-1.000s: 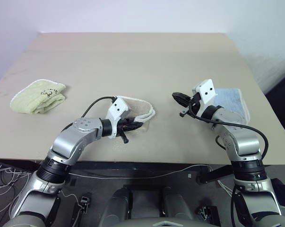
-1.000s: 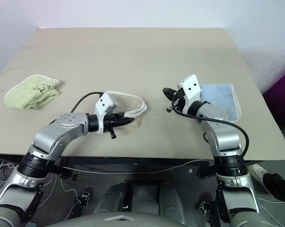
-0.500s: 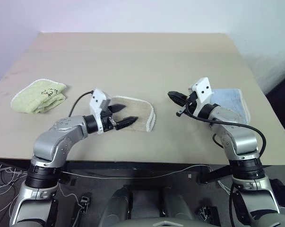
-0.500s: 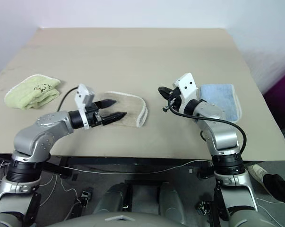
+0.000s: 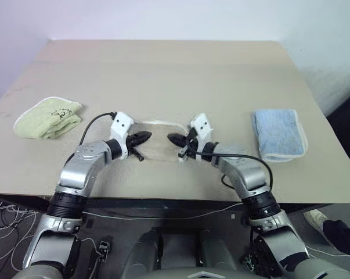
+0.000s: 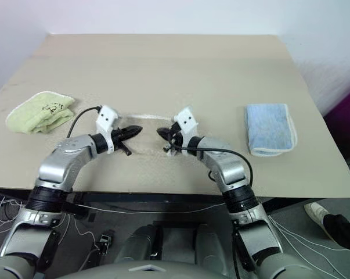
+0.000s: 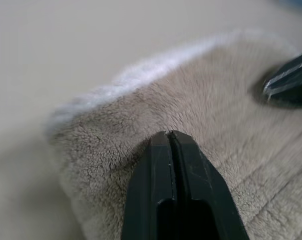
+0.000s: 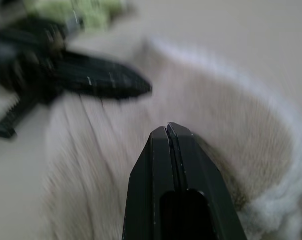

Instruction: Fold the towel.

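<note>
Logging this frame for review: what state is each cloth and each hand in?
towel: folded, lying flat on the table between the two hands.
left hand: shut, tip pressed on the towel's left end.
right hand: shut, tip on the towel's right end.
green towel: folded, lying at the table's left side.
blue towel: folded flat, lying at the table's right side.

I cannot read any text, label, brand or number here. The only marks are some dark handwritten scribbles on the light-green folded towel (image 5: pixel 47 118), which lies well apart from the closed jaws of the left gripper (image 5: pixel 147 135), on its outer side. These scribbles are too small to tell if they are letters or a drawing.
</note>
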Tool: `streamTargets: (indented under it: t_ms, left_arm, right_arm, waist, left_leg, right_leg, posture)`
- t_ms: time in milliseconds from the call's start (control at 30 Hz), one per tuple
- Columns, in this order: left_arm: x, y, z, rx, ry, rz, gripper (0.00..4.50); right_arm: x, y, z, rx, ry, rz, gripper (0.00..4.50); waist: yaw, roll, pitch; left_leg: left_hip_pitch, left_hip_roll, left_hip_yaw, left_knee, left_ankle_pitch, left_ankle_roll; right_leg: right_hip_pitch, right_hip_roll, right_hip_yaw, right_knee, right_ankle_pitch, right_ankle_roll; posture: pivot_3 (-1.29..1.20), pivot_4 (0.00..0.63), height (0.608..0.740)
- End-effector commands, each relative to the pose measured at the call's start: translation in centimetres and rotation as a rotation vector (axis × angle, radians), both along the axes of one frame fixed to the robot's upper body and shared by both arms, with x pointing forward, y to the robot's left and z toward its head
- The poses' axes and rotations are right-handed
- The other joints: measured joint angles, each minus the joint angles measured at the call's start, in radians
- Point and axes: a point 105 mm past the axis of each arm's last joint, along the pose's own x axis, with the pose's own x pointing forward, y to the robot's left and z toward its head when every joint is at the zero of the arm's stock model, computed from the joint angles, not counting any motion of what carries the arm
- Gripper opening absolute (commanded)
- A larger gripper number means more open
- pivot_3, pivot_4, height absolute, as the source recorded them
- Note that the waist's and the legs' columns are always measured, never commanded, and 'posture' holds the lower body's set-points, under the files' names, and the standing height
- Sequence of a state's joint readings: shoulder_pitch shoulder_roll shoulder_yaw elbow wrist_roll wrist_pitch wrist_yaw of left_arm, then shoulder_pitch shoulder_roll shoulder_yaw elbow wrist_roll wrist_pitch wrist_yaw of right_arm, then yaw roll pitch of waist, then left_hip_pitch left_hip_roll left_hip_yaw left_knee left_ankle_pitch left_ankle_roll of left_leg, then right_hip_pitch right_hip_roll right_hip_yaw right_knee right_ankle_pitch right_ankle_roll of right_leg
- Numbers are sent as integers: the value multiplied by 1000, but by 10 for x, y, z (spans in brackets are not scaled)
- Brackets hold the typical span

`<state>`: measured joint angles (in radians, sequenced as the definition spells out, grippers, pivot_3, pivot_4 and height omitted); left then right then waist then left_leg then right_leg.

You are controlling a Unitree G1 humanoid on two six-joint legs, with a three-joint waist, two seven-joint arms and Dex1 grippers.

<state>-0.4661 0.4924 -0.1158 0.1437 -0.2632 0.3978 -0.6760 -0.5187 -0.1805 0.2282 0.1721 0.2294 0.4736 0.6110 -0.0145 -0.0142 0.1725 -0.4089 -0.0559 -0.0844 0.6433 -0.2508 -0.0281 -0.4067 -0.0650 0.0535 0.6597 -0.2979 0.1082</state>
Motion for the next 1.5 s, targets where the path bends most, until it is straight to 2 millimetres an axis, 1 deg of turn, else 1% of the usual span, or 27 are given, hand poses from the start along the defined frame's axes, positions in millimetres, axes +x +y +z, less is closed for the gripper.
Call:
streamTargets:
  t_ms: [33, 100, 167, 200, 267, 367, 400, 467, 533, 633, 700, 833, 867, 967, 1100, 1200, 1300, 1367, 1433, 1500]
  left_arm:
    - [5, 0, -3, 46, -35, 2, 68]
    - [6, 1, -4, 51, -43, 6, 68]
    - [7, 1, 1, 26, -70, 19, 68]
    - [8, 2, 9, -22, -89, 31, 68]
    - [9, 9, 30, -137, -123, 64, 68]
    - [7, 25, 52, -212, -167, 100, 68]
    - [5, 33, 55, -204, -180, 112, 43]
    - [2, 46, 56, -170, -191, 126, 30]
    - [-1, 55, 53, -126, -189, 134, 30]
    - [-6, 65, 47, -69, -183, 128, 30]
    - [-8, 68, 45, -46, -179, 115, 30]
    - [-15, 70, 41, -21, -166, 79, 30]
    - [-17, 70, 40, -16, -163, 74, 30]
    - [-20, 73, 38, -7, -156, 72, 30]
    - [-21, 75, 36, -3, -151, 77, 30]
    - [-22, 74, 35, -5, -149, 73, 30]
    - [-22, 72, 34, -8, -148, 69, 30]
    - [-22, 72, 35, -9, -148, 68, 30]
    - [-23, 71, 34, -10, -148, 69, 30]
    - [-23, 71, 34, -12, -149, 70, 30]
  right_arm:
    - [3, -2, -5, -32, -22, -11, 0]
    - [3, -3, -7, -31, -23, -13, 0]
    - [1, -4, -3, -31, -56, -10, 0]
    - [1, -6, 4, -20, -85, -11, 0]
    - [-1, -13, 24, 26, -141, -17, 0]
    - [-7, -27, 47, 84, -163, -30, 0]
    - [-8, -35, 53, 112, -143, -47, 179]
    - [-11, -46, 58, 155, -88, -66, 597]
    - [-14, -53, 59, 194, -16, -74, 1227]
    - [-13, -64, 51, 331, 207, -128, 2324]
    - [-12, -66, 43, 402, 335, -150, 3008]
    - [-9, -66, 33, 478, 471, -180, 4310]
    - [-8, -66, 30, 491, 502, -188, 4466]
    - [-8, -62, 22, 503, 560, -198, 4466]
    - [-13, -49, 16, 482, 607, -162, 4466]
    - [-14, -35, 15, 471, 633, -127, 4466]
    - [-14, -17, 15, 454, 660, -87, 4466]
    - [-13, -10, 16, 449, 673, -74, 4466]
    - [-12, 1, 12, 428, 694, -61, 4466]
    - [-12, 6, 10, 412, 707, -54, 4466]
  waist:
    - [0, 0, 0]
    - [0, 0, -1]
    - [1, 0, -1]
    - [1, 0, -1]
    - [2, 0, -1]
    - [0, 0, 0]
    - [0, 0, 0]
    - [-4, 0, 0]
    - [-5, 0, 0]
    - [-2, 0, 0]
    - [0, 0, 0]
    - [0, 0, 0]
    - [-1, 0, 0]
    - [-2, 1, 0]
    - [-5, 1, 0]
    - [-8, 1, 0]
    - [-18, 1, 0]
    - [-28, 1, 0]
    - [-32, 1, 0]
    - [-34, 1, 0]
  left_leg:
    - [0, 0, 0, 0, 0, 0]
    - [1, 0, 0, 0, 0, 0]
    - [1, 0, 0, 0, 0, 0]
    - [1, 0, 0, 1, 0, 0]
    - [0, 0, 0, 1, 0, 0]
    - [-1, 0, 0, 2, 0, 0]
    - [-2, 0, 0, 2, 0, 0]
    - [-1, 1, 0, 1, 0, 0]
    - [-1, 1, 0, 1, 0, 0]
    - [-1, 1, 0, 0, 0, 0]
    - [-1, 1, 0, 0, 0, 0]
    - [-1, 0, 0, 0, 0, 0]
    - [-1, 0, 0, 0, 0, 0]
    - [-1, 1, 0, 0, 0, 0]
    - [-1, 1, 0, -1, 0, 0]
    - [-1, 1, 0, -1, 0, 0]
    - [-1, 1, 0, -1, 0, 0]
    - [-1, 1, 0, -1, 0, 0]
    - [-1, 2, 0, -1, 0, 0]
    - [-1, 2, 0, -2, 0, 0]
  right_leg:
    - [0, 0, 0, 0, 0, 0]
    - [1, 0, 0, 1, 0, 0]
    - [1, 0, 0, 1, 0, 0]
    - [1, 0, 0, 1, 0, 0]
    - [1, 0, 0, 1, 0, 0]
    - [-1, 0, 0, 2, 0, 0]
    - [-2, 0, 0, 2, 0, 0]
    - [-2, -1, 0, 2, 0, 0]
    - [-1, -1, 0, 2, 0, 0]
    - [-1, -1, 1, 2, 0, 0]
    - [-1, -1, 1, 2, 0, 0]
    - [-1, -2, 1, 2, 0, 0]
    - [-1, -2, 1, 2, 0, 0]
    - [-2, -2, 1, 2, 0, 0]
    - [-2, -2, 1, 2, 0, 0]
    - [-2, -2, 1, 2, 0, 0]
    - [-3, -1, 1, 2, 0, 0]
    - [-3, -1, 1, 2, 0, 0]
    - [-3, -1, 1, 3, 0, 0]
    - [-3, 0, 1, 3, 0, 0]
  posture:
    - [0, 150, 740]
    - [0, 150, 740]
    - [0, 150, 740]
    - [0, 150, 740]
    - [0, 150, 740]
    - [0, 150, 740]
    - [0, 150, 740]
    - [0, 150, 740]
    - [0, 150, 740]
    - [0, 150, 740]
    - [0, 150, 740]
    - [0, 150, 740]
    - [0, 150, 740]
    - [0, 150, 740]
    - [0, 150, 740]
    - [0, 150, 740]
    - [0, 150, 740]
    - [0, 150, 740]
    - [0, 150, 740]
    - [0, 150, 740]
